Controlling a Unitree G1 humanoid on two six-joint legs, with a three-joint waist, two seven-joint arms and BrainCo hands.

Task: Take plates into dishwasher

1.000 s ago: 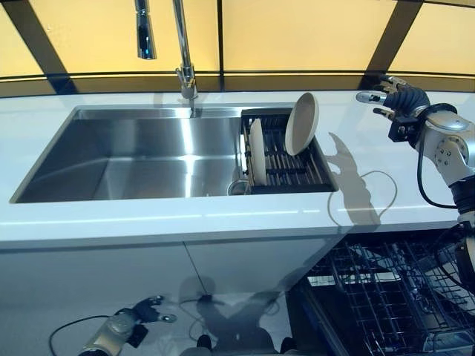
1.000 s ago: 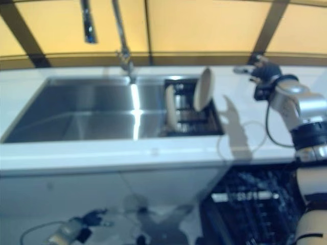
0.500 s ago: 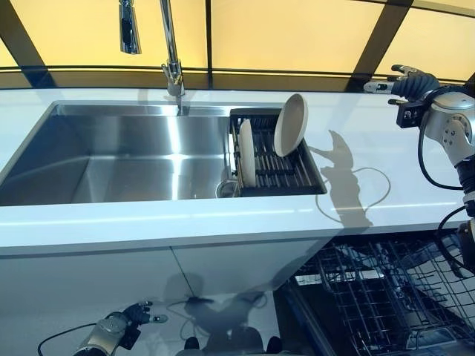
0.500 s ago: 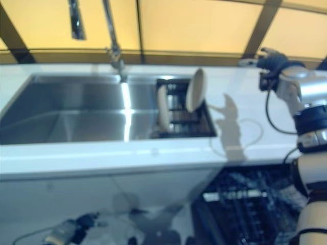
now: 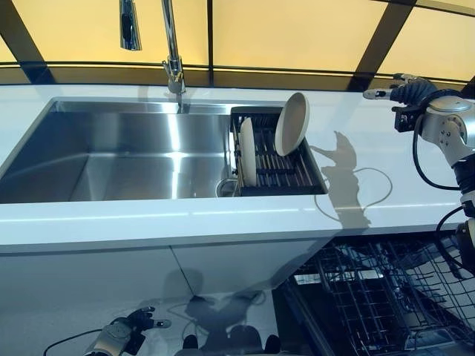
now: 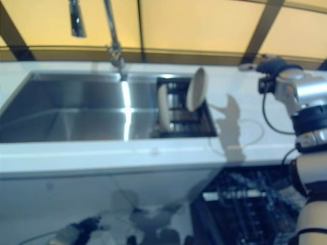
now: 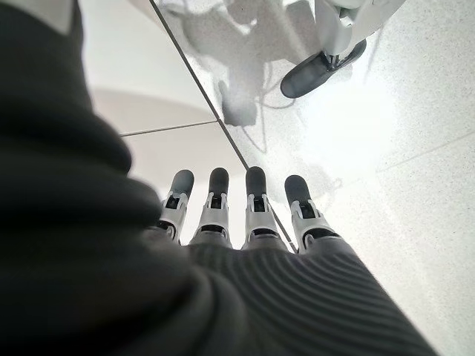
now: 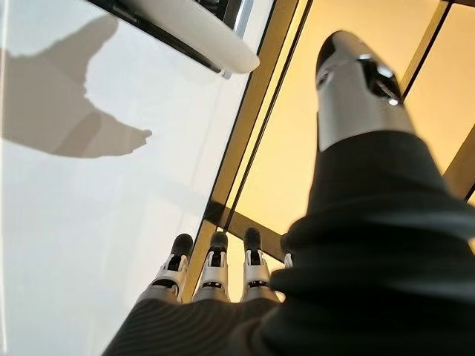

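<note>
Right hand [image 5: 407, 90] is barely shifting, hovering empty with fingers straight, far right over counter. Both plates [image 5: 292, 123] are sitting in sink rack [image 5: 306, 167]; dishwasher rack [image 5: 386, 297] is waiting. Left hand [image 5: 132, 326] is hanging relaxed, low.

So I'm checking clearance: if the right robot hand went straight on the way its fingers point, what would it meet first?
Probably the yellow back wall panel: the right robot hand, open above the white countertop, points at it. Depth is unclear.
</note>
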